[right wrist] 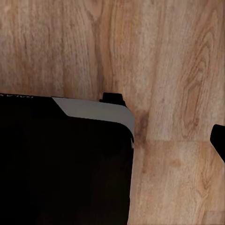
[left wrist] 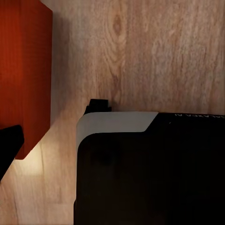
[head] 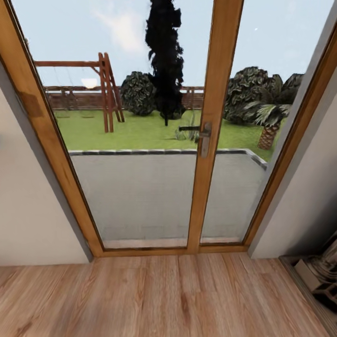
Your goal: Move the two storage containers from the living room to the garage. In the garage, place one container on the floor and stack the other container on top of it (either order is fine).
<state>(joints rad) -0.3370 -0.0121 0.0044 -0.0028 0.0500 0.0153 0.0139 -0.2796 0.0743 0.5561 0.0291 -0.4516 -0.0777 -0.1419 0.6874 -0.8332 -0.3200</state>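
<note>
The robot faced a wood-framed glass door [head: 206, 140] on the plank floor [head: 164, 299] with one orange-red container [left wrist: 23, 75] near its base [left wrist: 150, 173], so turning risked knocking it; I could not tell either gripper's state.

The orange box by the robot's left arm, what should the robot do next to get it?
Probably turn the base toward its left side. The head view faces a glass door and garden, not the storage container, which sits on the wood floor in the left wrist view. Facing the container first would let both arms reach it.
</note>
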